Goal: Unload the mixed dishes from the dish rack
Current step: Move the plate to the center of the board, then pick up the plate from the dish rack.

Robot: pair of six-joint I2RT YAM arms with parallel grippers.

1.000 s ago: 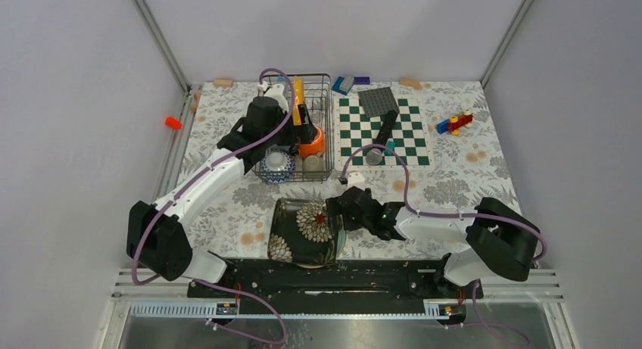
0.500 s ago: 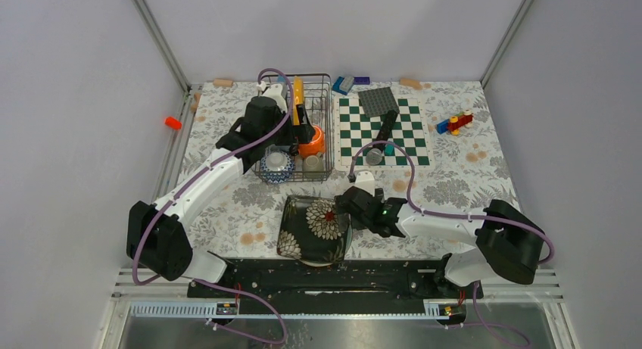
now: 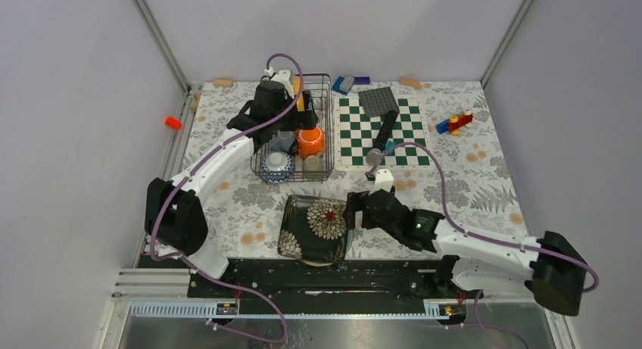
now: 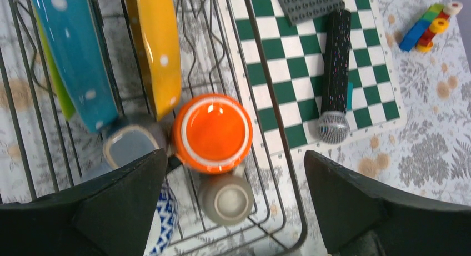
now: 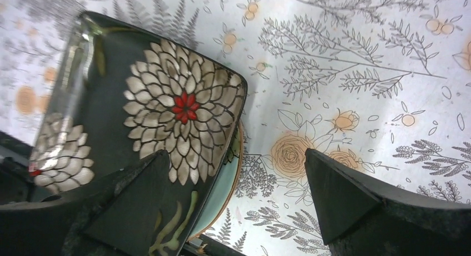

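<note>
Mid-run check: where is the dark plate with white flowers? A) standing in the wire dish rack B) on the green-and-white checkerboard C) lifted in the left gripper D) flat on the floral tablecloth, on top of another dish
D: the dark plate with white flowers lies flat on the floral tablecloth, with a pale green dish showing beneath its edge.

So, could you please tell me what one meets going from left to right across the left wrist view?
blue dotted plate → yellow dotted plate → orange mug → microphone → toy bricks
</note>
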